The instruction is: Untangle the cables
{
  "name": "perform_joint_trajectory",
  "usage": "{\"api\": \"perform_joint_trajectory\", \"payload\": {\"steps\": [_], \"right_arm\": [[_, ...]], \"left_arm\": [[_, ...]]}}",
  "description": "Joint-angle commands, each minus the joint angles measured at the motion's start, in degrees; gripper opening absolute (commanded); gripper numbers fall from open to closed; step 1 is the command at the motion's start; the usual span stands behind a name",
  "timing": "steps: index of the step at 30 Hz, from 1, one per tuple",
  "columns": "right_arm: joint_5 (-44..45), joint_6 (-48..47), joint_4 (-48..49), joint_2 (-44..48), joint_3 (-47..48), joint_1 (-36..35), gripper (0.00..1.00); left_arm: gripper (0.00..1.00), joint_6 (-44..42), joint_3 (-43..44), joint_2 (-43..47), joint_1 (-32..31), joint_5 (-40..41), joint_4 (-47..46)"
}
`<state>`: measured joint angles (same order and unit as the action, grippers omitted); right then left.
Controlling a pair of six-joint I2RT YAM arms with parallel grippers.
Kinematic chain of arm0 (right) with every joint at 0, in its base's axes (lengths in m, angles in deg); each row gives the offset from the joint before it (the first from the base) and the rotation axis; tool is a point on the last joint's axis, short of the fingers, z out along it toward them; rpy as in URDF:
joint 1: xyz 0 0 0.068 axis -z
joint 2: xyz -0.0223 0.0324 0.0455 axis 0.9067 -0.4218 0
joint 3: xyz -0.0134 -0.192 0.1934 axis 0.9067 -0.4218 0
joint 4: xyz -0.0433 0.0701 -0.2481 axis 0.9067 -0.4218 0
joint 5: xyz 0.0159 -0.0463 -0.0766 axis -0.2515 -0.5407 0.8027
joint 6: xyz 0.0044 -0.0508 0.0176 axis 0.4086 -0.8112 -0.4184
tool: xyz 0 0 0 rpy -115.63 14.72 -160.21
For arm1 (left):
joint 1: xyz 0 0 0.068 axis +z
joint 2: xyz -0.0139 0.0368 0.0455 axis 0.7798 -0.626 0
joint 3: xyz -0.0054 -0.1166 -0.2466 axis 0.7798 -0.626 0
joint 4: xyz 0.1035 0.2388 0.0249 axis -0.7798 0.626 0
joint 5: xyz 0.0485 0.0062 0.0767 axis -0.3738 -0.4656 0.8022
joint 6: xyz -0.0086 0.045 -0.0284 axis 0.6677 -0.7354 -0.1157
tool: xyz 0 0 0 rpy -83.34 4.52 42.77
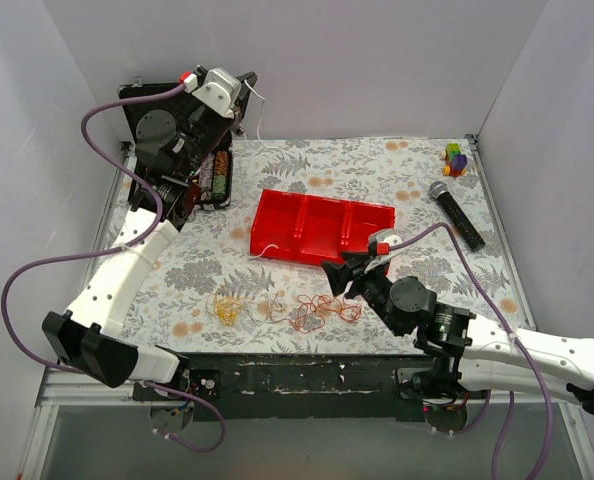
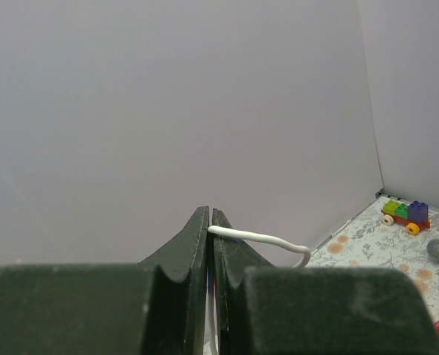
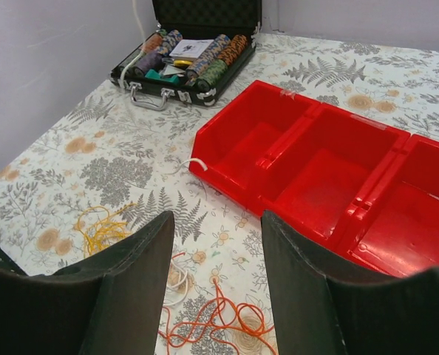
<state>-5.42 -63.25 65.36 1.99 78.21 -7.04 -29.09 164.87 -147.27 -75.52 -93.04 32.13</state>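
Note:
The cables lie near the table's front edge: a yellow clump (image 1: 225,310), a small white curl (image 1: 275,305) and orange-red loops (image 1: 327,312). My left gripper (image 1: 245,88) is raised high at the back left, shut on a white cable (image 2: 256,238) that curves out of its jaws to the right. My right gripper (image 1: 342,275) is open and empty, hovering well above the table. The right wrist view also shows the yellow clump (image 3: 101,228), the white curl (image 3: 177,277) and a white cable end (image 3: 197,161) at the tray's corner.
A red three-compartment tray (image 1: 322,228) sits mid-table, just behind my right gripper. An open black case of poker chips (image 1: 192,165) stands at the back left. A microphone (image 1: 457,213) and a toy brick car (image 1: 456,158) lie at the back right.

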Motion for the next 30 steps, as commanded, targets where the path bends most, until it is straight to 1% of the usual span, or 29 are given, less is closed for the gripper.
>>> {"api": "perform_joint_trajectory", "payload": {"steps": [1, 15, 23, 27, 30], "right_arm": [[1.6, 0.7, -0.5, 1.7, -0.9, 0.4, 0.59], [2.7, 1.1, -1.7, 4.4, -2.2, 1.2, 0.59], [2.9, 1.6, -1.9, 5.6, -3.5, 1.8, 0.59], [2.6, 1.9, -2.0, 6.0, -3.8, 1.8, 0.59], [2.4, 2.1, -2.0, 6.4, -4.1, 1.9, 0.6]], "left_arm": [[0.0, 0.5, 2.6, 0.6, -0.2, 0.4, -2.3], [0.0, 0.2, -0.2, -1.5, -0.8, 0.9, -1.9], [0.0, -1.0, -3.5, -3.1, -1.7, 1.1, -2.1], [0.0, -1.4, -3.1, -5.3, -2.2, 1.8, -2.2], [0.0, -1.2, -1.0, -7.0, -2.4, 2.4, -2.4]]}}
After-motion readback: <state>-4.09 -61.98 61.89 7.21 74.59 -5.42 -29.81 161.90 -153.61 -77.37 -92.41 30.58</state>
